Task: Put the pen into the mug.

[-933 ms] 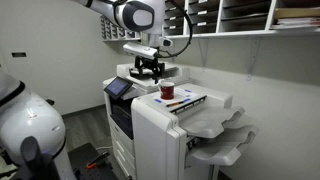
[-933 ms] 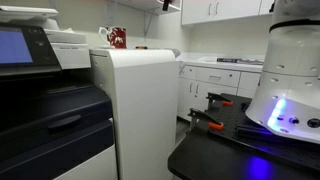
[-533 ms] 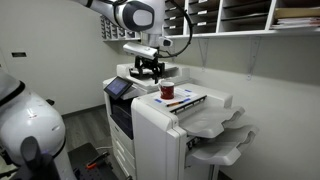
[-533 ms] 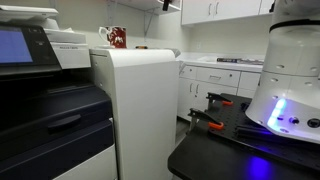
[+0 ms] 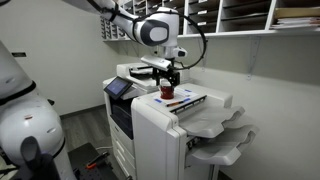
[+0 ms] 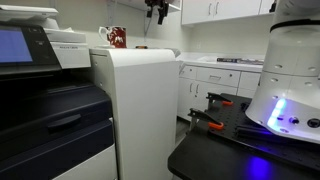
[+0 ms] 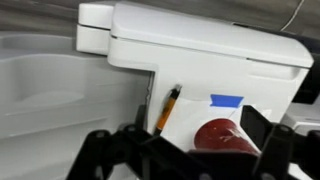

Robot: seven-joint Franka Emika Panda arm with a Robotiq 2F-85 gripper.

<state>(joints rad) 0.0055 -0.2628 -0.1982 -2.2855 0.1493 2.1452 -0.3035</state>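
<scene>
Currently the gripper hangs wide open and empty. The pen, just ahead, is probably light, stiff and slippery: grasp mid-barrel. The mug sits below.

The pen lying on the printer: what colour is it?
The pen is orange with dark ends, clearest in the wrist view.

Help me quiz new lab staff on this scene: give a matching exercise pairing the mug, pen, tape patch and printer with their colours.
Things:
1 mug
2 pen
3 tape patch
4 printer

Colours:
a white
b blue
c dark red
d orange

Pairs: 1-c, 2-d, 3-b, 4-a
</scene>
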